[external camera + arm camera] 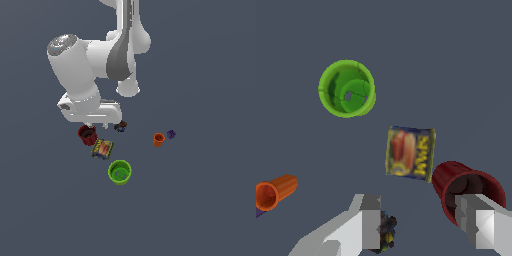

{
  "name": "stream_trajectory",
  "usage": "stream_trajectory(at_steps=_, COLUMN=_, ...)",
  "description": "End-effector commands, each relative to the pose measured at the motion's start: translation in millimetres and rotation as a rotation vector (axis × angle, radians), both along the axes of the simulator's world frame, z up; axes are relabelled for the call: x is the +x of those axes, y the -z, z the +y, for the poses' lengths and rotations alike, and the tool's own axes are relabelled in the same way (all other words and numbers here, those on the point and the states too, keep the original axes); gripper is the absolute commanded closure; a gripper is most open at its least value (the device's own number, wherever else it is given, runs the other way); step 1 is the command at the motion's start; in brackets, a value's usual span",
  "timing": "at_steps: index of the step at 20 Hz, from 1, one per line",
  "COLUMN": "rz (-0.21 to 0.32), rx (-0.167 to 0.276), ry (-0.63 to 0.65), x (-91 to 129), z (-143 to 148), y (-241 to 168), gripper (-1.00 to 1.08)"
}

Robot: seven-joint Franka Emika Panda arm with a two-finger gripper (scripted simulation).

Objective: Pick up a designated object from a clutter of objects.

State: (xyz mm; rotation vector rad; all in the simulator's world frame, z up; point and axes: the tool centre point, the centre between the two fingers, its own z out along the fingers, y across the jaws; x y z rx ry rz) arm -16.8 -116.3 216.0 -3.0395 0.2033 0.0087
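Note:
The dark red cup (87, 135) stands upright just below my gripper (97, 124) at the exterior view's left. In the wrist view the cup (456, 181) shows its dark inside, and one fingertip (483, 225) overlaps its rim area. The other fingertip (371, 222) is beside the tiny dark multicoloured piece (387, 231). My gripper (426, 225) is open and holds nothing; the jaws stand wide apart. Whether a finger touches the cup I cannot tell.
The flat yellow-edged packet (102, 148) (410, 152) lies next to the dark red cup. The green cup (120, 172) (347, 89) stands beyond it. The orange cup (158, 139) (275, 191) and the purple piece lie toward the exterior view's right, the dark piece near its middle.

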Motion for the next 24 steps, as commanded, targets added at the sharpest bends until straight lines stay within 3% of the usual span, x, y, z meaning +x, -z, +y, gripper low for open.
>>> stream_trajectory(at_steps=1, rz=-0.007, rx=0.017, ry=0.054, x=-13, z=-29, y=25, gripper=-0.2)
stream_trajectory(at_steps=6, rz=-0.019, rx=0.033, ry=0.153, x=-43, z=-78, y=67, gripper=-0.2)
stream_trajectory(at_steps=12, rz=-0.026, rx=0.033, ry=0.236, x=-75, z=-115, y=98, gripper=-0.2)
stream_trajectory(at_steps=18, rz=-0.027, rx=0.03, ry=0.275, x=-92, z=-131, y=112, gripper=-0.2)
stream_trajectory(at_steps=24, rz=-0.026, rx=0.03, ry=0.275, x=-92, z=-130, y=114, gripper=-0.2)
